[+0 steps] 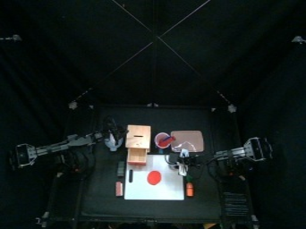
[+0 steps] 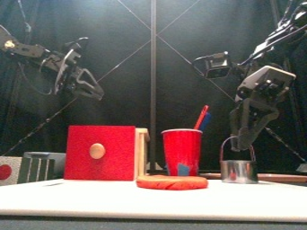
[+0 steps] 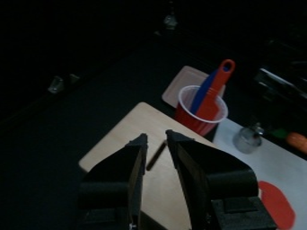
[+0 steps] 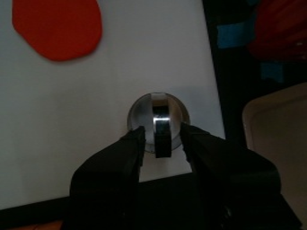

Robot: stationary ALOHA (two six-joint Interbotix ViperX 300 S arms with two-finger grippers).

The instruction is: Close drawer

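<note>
drawer [image 1: 139, 157] sitting pulled out, light stiff wood, likely sliding easily if pushed on its front
left gripper [image 3: 157, 154] hovering mostly open, empty; right gripper [image 4: 164, 137] around metal cup [image 4: 160, 116] handle

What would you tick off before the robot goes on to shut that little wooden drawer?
1. Drawer sticking out of its cabinet, so there is something to push: ok.
2. Left gripper down at the drawer's front: not ok, it hangs high over the cabinet.
3. Right gripper free of the metal cup: cannot tell.
4. Red cup clear of the drawer: ok, it stands beside the cabinet.
</note>
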